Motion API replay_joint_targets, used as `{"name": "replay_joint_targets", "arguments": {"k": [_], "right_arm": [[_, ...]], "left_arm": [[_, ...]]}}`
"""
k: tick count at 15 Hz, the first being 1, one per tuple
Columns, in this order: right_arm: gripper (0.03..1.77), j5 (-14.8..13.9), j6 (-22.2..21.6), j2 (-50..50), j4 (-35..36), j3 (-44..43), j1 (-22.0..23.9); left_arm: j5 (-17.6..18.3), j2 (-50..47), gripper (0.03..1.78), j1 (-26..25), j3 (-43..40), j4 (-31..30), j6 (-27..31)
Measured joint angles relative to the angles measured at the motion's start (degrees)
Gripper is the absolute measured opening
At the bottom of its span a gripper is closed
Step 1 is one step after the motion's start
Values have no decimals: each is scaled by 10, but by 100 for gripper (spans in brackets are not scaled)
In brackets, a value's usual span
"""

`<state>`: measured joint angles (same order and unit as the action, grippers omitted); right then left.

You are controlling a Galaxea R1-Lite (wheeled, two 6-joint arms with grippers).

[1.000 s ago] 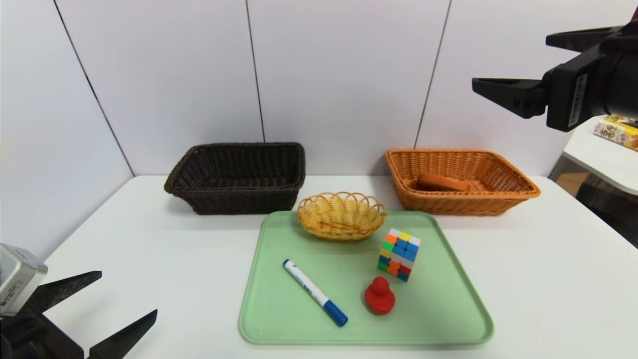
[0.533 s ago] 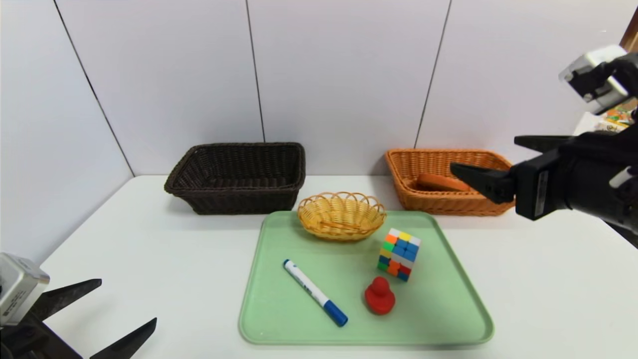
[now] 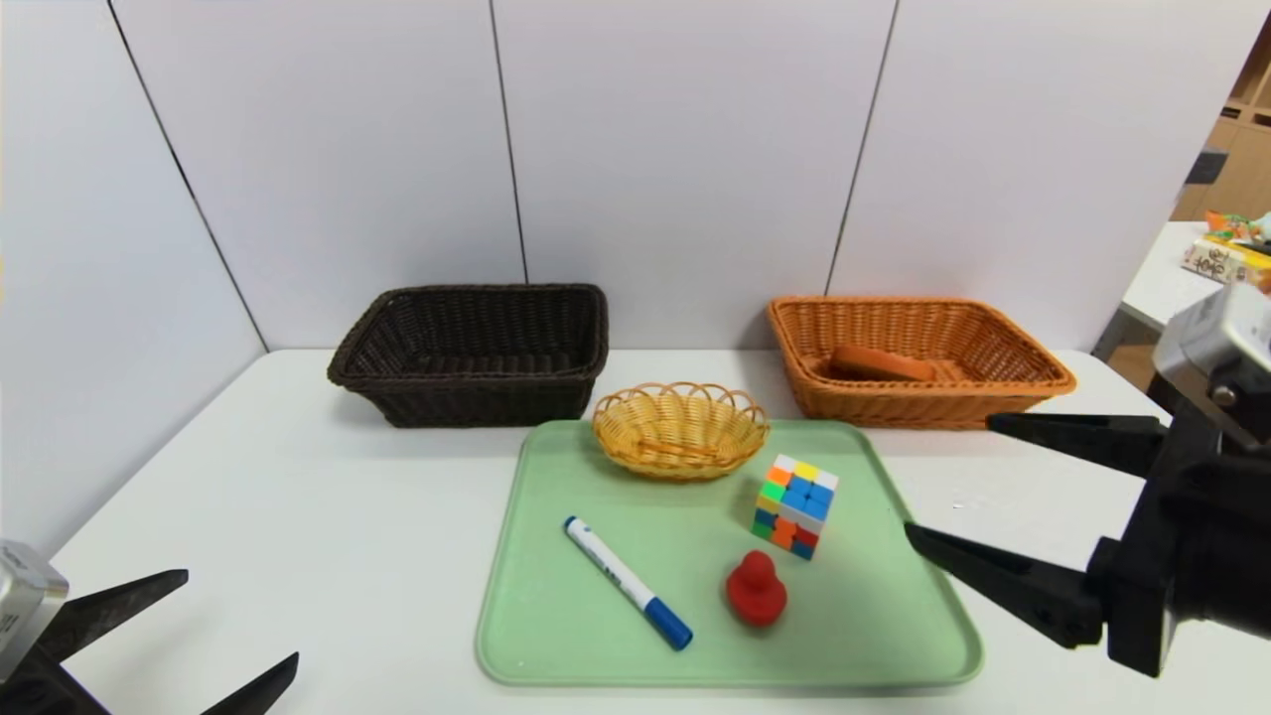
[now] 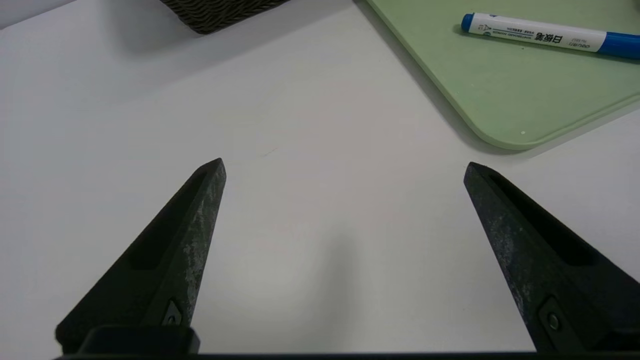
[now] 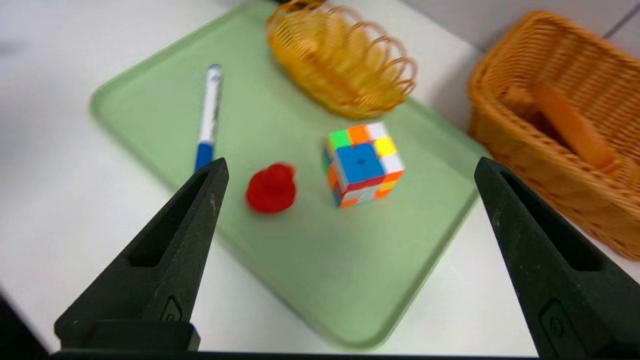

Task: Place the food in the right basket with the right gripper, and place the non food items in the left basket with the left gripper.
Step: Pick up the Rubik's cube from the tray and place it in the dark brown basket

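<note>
The bread slice (image 3: 882, 363) lies inside the right basket (image 3: 1033, 367), near its front wall, so the food part of the task looks finished. The left basket (image 3: 472, 343) is dark and, as far as I can see into it, holds nothing. All three non-food items are on the green tray (image 3: 874, 636): the puzzle cube (image 3: 794, 505) stands just in front of the small yellow basket (image 3: 680, 429), the red duck (image 3: 756, 590) is near the cube on the side toward the robot, and the marker (image 3: 627, 582) lies apart from both, on the left half of the tray.

The right gripper (image 3: 948, 477) hangs above the right edge of the tray with its fingers spread wide and nothing between them. The left gripper (image 3: 243, 631) is low over the desk (image 3: 298, 516) at the near left corner, also with the fingers spread wide and empty.

The coming move should belong to the left gripper, and the marker is the closest item to it. In the left wrist view the marker (image 4: 542, 36) lies ahead of the fingers and off to one side, past the tray corner. In the head view its long axis runs diagonally, with the blue cap end pointing toward the robot and to the right. I think the gripper must turn so that its fingers close across this axis, not along it. The duck and the cube lie nearer to the right gripper, but they are for the left one.
</note>
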<state>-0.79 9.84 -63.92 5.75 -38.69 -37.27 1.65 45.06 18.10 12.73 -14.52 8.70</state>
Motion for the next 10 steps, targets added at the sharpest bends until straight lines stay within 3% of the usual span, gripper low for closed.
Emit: {"name": "replay_joint_targets", "arguments": {"k": [2,4,10], "right_arm": [[169,39,10,15,-70,-11,0],[169,60,15,20,-157,-49,2],[169,62,71,-35,-443,-254,32]], "left_arm": [[1,-6,169,0,-2,0,0],[1,-12,169,0,-5,1,0],[2,-25,169,0,-9,1,0]]}}
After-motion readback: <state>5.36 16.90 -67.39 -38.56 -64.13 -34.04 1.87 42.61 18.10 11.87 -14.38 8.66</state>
